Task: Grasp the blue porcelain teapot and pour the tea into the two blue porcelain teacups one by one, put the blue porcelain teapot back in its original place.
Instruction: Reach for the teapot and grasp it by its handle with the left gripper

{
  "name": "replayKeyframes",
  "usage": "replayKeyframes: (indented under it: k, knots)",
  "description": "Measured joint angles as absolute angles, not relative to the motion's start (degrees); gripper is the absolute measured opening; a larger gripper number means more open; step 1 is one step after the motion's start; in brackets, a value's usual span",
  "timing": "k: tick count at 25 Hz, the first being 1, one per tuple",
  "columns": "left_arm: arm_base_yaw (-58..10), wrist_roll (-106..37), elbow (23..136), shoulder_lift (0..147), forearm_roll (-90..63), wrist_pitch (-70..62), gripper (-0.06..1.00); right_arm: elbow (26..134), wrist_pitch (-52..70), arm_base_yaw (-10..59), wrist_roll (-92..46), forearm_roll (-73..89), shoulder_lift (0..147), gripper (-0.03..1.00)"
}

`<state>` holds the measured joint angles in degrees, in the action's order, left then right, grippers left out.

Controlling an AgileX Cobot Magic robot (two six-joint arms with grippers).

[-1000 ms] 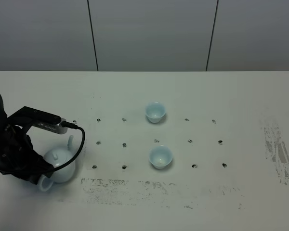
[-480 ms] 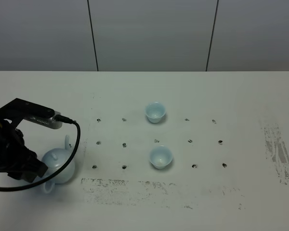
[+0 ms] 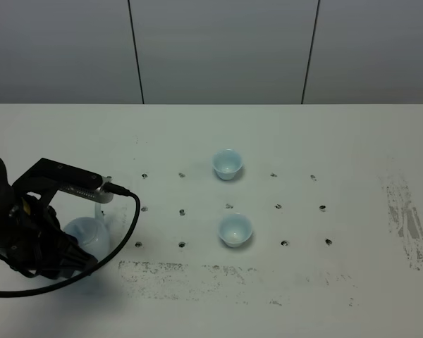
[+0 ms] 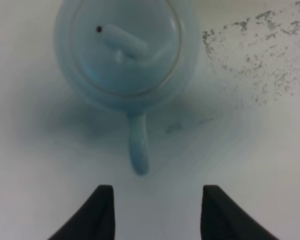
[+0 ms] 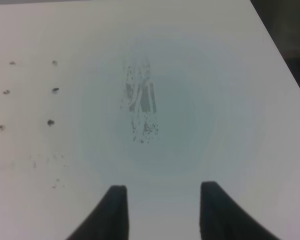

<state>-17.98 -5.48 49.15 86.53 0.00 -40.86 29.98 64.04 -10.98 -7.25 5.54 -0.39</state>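
Left wrist view: the blue teapot (image 4: 127, 50) sits on the tabletop (image 4: 270, 150), just ahead of the left fingers (image 4: 102, 212). Its thin handle (image 4: 138, 150) points straight back at the gap between them, not touching. These fingers are open and hold nothing. The right fingers (image 5: 115, 212) are open too, well away past the two teacups (image 3: 235, 229).

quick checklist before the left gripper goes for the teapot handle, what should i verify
1. Left gripper open: ok.
2. Loop handle of the round pale-blue porcelain teapot between the jaws: not ok, it lies ahead of the tips.
3. Teapot lid seated: ok.
4. Two small pale-blue handleless teacups upright, apart: ok.
5. Right gripper away from the teapot: ok.
6. How full the teapot is: cannot tell.
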Motion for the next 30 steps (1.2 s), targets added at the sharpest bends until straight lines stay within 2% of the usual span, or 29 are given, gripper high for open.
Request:
replayKeyframes:
  k: [9,24,30]
  knots:
    - [-18.42,0.5,48.04,86.86,2.95,-36.63,0.46,29.98,64.04,-10.98,-7.31,5.54,-0.39,0.35]
    - [-18.42,1.84,46.18,93.17,3.53,-31.28,0.46,29.98,64.04,-10.98,-7.25,5.54,-0.39,0.35]
    - [-18.42,2.1,46.18,95.4,3.53,-28.78,0.41,29.98,64.04,-10.98,-7.25,5.54,-0.39,0.35]
